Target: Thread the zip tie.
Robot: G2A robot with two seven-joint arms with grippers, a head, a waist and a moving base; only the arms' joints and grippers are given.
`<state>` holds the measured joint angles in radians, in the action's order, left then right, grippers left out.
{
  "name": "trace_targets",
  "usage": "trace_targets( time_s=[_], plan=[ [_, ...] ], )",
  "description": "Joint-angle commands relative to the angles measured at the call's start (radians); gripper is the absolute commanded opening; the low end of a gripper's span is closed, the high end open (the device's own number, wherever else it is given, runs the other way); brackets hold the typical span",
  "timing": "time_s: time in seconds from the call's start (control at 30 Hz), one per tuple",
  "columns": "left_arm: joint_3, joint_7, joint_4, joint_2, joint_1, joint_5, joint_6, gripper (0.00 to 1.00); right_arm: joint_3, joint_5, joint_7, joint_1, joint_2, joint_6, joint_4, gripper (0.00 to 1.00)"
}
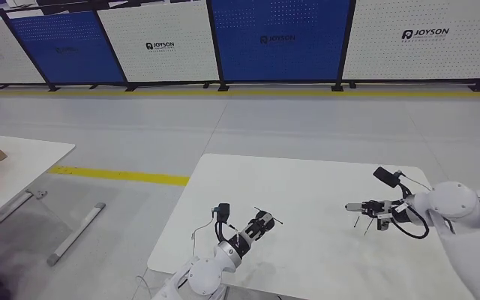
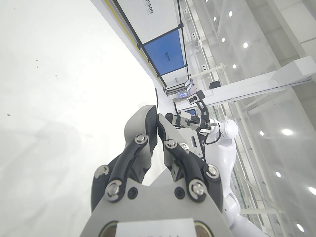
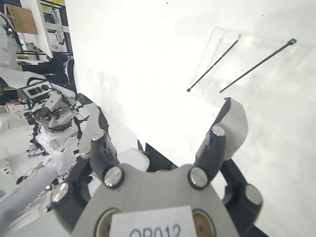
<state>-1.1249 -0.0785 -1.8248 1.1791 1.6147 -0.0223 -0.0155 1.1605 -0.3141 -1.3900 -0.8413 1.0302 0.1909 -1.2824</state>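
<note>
My left gripper (image 1: 264, 220) (image 2: 157, 115) is shut on a thin black zip tie (image 1: 276, 220) (image 2: 156, 97), whose strip sticks out past the fingertips. It hangs over the near left part of the white table (image 1: 315, 187). My right gripper (image 1: 351, 207) (image 3: 164, 107) stands open over the table's right side with nothing between its fingers. Just beyond it, two more black zip ties (image 3: 213, 65) (image 3: 258, 65) lie side by side on a clear plastic sheet (image 3: 246, 57), their heads at opposite ends.
The table's middle, between the two arms, is bare white surface. A second white table (image 1: 30, 161) stands off to the left, across a gap of floor. Blue and white panels (image 1: 277, 37) line the back.
</note>
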Motion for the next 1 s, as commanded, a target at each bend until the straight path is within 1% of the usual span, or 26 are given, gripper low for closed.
trace_targets(
  time_s=[0.0, 0.1, 0.17, 0.27, 0.33, 0.4, 0.47, 0.5, 0.57, 0.67, 0.7, 0.97],
  plan=[
    [0.000, 0.000, 0.000, 0.000, 0.000, 0.000, 0.000, 0.00, 0.000, 0.000, 0.000, 0.000, 0.000, 0.000, 0.000, 1.00],
    [0.000, 0.000, 0.000, 0.000, 0.000, 0.000, 0.000, 0.00, -0.001, 0.000, 0.007, -0.003, 0.000, -0.002, -0.001, 1.00],
    [0.000, 0.000, 0.000, 0.000, 0.000, 0.000, 0.000, 0.00, -0.002, -0.013, 0.017, -0.012, -0.003, -0.014, -0.013, 1.00],
    [0.000, 0.000, 0.000, 0.000, 0.000, 0.000, 0.000, 0.00, 0.012, -0.028, 0.004, 0.000, -0.009, 0.037, -0.017, 1.00],
    [0.000, 0.000, 0.000, 0.000, 0.000, 0.000, 0.000, 0.00, 0.008, -0.052, 0.000, 0.026, -0.012, 0.078, -0.009, 1.00],
    [0.000, 0.000, 0.000, 0.000, 0.000, 0.000, 0.000, 0.00, -0.017, -0.073, 0.000, 0.052, -0.011, 0.119, 0.000, 1.00],
    [0.000, 0.000, 0.000, 0.000, 0.000, 0.000, 0.000, 0.00, -0.076, -0.088, 0.000, 0.091, -0.007, 0.144, 0.029, 1.00],
    [0.000, 0.000, 0.000, 0.000, 0.000, 0.000, 0.000, 0.00, -0.101, -0.104, 0.000, 0.114, -0.004, 0.149, 0.053, 1.00],
    [0.000, 0.000, 0.000, 0.000, 0.000, 0.000, 0.000, 0.00, -0.164, -0.122, 0.000, 0.161, 0.014, 0.149, 0.105, 1.00],
    [0.000, 0.000, 0.000, 0.000, 0.000, 0.000, 0.000, 0.00, -0.227, -0.086, 0.000, 0.212, 0.040, 0.149, 0.179, 1.00],
    [0.000, 0.000, 0.000, 0.000, 0.000, 0.000, 0.000, 0.00, -0.231, -0.079, 0.000, 0.216, 0.042, 0.149, 0.188, 1.00],
    [0.000, 0.000, 0.000, 0.000, 0.000, 0.000, 0.000, 0.00, -0.231, -0.079, 0.000, 0.216, 0.042, 0.149, 0.188, 1.00]
  ],
)
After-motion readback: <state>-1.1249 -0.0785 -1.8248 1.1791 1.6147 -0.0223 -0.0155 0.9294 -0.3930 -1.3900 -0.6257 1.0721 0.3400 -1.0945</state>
